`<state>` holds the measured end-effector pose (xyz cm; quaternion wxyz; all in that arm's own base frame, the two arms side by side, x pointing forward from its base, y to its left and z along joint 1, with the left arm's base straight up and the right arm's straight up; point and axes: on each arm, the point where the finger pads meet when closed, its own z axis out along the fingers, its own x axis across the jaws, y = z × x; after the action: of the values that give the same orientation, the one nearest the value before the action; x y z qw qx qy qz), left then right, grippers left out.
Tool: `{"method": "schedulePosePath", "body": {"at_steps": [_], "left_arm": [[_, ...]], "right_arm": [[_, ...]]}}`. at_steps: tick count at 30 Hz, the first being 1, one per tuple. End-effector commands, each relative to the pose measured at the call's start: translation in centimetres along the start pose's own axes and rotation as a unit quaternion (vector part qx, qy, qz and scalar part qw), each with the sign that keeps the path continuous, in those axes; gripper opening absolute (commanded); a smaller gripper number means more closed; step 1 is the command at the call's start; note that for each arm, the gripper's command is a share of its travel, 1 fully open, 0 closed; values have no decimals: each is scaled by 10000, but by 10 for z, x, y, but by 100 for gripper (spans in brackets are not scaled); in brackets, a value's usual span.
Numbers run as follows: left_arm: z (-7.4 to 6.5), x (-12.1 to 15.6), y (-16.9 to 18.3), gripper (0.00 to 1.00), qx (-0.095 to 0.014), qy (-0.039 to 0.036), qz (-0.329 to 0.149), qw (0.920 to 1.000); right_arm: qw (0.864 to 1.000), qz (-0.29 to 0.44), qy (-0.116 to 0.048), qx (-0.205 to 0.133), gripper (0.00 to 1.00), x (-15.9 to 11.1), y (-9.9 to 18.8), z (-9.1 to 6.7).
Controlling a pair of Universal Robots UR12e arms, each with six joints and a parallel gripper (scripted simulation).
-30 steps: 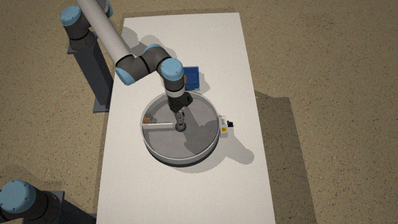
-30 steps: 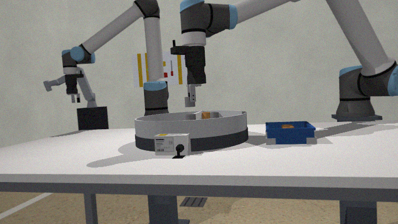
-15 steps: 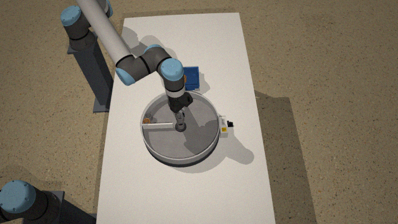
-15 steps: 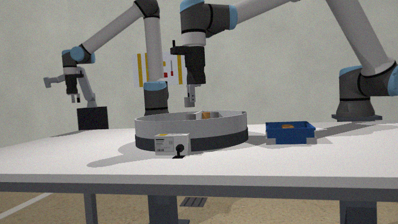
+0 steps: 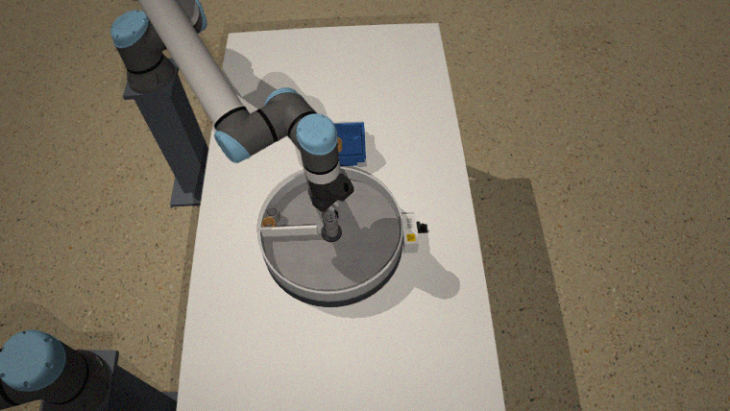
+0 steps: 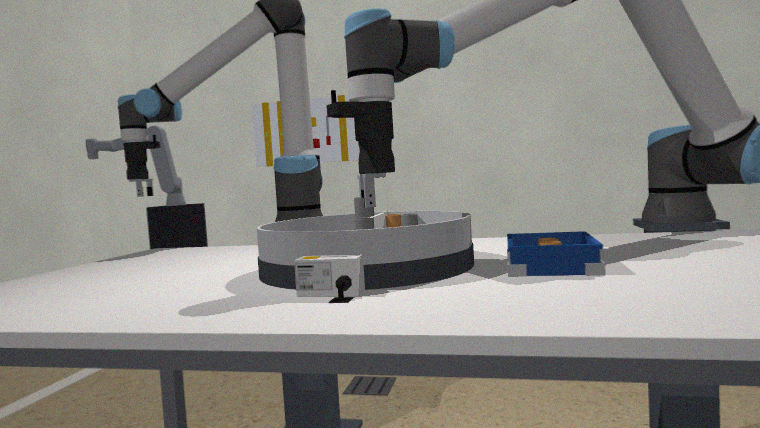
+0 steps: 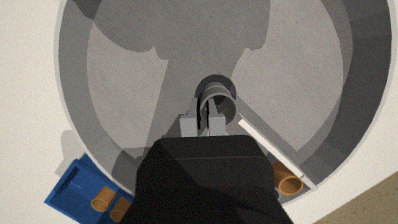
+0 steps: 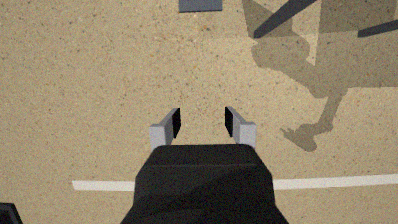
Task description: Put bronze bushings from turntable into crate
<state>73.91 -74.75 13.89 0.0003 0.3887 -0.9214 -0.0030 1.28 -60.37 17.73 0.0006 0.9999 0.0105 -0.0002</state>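
One plain white box stands nearest, at the near wall of the round grey turntable; the work lies beyond it. To the right, the blue rectangular crate looks level and seated in its corner guides, with two bronze tubular bushings visible inside.

Over the middle, close to the dark round hub, the left hand is clamped on the thin wall of a grey hollow steel bushing. This looks like clearing steel out of the way, so it should be set down inside the turntable, upright and clear of the hub, and the fingers parted only once it bears on the floor; released over the hub, it could tip and roll.

On the far side, one bronze bushing on the turntable sits just beside the white straight divider, a second steel bushing close by. A straight descent would suit that grip, with the fingers kept off the neighbour; then lower it into the crate without touching the rim. Far left, the right hand waits with its fingers apart, away from the desk

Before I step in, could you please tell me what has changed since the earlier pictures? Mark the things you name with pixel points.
The left gripper (image 5: 334, 212) (image 6: 368, 205) (image 7: 203, 107) has moved down toward the turntable (image 5: 308, 287) (image 6: 425, 239) (image 7: 72, 60), bringing the grey bushing (image 5: 330, 221) (image 6: 359, 207) (image 7: 230, 111) lower with it. I see nothing newly gripped or let go. The turntable, the crate (image 5: 363, 138) (image 6: 553, 261) (image 7: 62, 187) and the right gripper (image 6: 144, 194) (image 8: 202, 116) look unchanged.
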Motion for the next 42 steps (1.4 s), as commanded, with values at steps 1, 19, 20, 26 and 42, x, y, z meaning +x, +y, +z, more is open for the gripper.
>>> {"method": "schedulePosePath", "body": {"at_steps": [1,19,20,26,42], "left_arm": [[-10,2,-3,0,62,17,6,10000],[-8,2,-3,0,50,15,6,10000],[-8,2,-3,0,50,15,6,10000],[-8,2,-3,0,50,15,6,10000],[-2,3,-1,0,33,11,7,10000]], "right_arm": [[10000,-6,2,6,100,1,0,0],[10000,-6,2,6,100,1,0,0],[10000,-6,2,6,100,1,0,0],[10000,-6,2,6,100,1,0,0],[10000,-6,2,6,100,1,0,0]]}}
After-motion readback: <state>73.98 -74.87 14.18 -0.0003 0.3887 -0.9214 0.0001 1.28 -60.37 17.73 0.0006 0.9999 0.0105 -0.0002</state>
